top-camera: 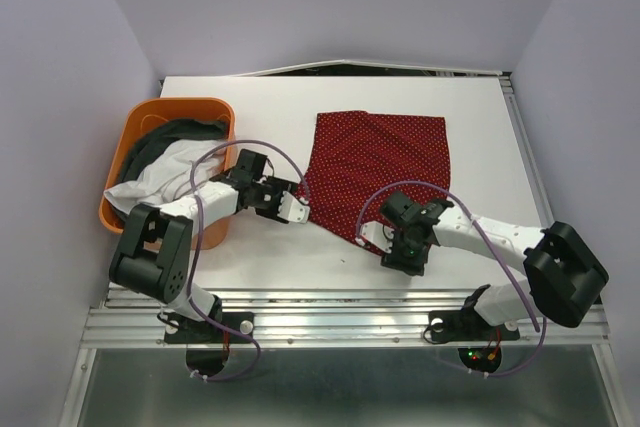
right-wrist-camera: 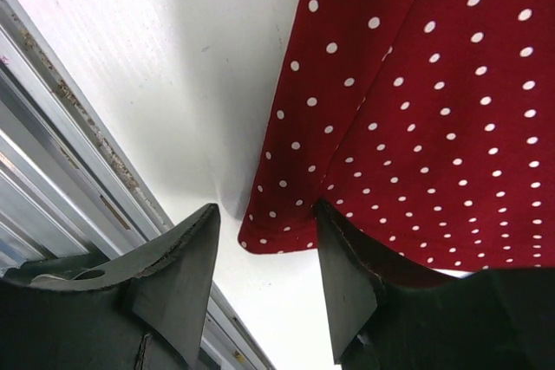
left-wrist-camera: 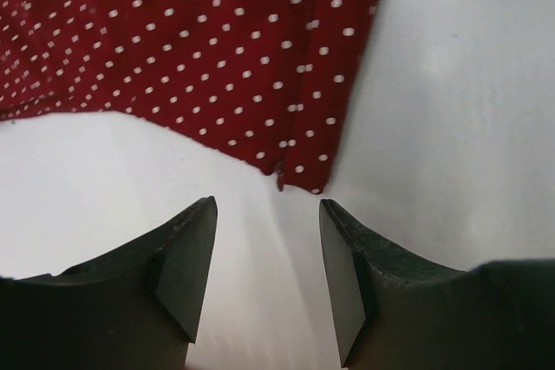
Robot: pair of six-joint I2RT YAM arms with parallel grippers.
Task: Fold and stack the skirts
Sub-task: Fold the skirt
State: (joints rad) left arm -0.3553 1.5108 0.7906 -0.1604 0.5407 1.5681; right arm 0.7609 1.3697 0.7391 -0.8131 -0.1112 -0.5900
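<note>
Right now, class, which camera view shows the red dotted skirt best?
The top external view: the whole red dotted skirt lies spread on the table. The left wrist view shows only one corner and hem; the right wrist view shows only another corner.

Lab: walled table (top-camera: 480, 107), aluminium rail frame (top-camera: 350, 317)

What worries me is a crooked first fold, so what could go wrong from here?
The left hand is open with the red skirt's corner ahead of its fingers, not between them; closing now might catch nothing. The right hand is at the other near corner, close to the table's metal edge rail; a pull that way could drag cloth off. Uneven grips would likely skew the fold.
</note>
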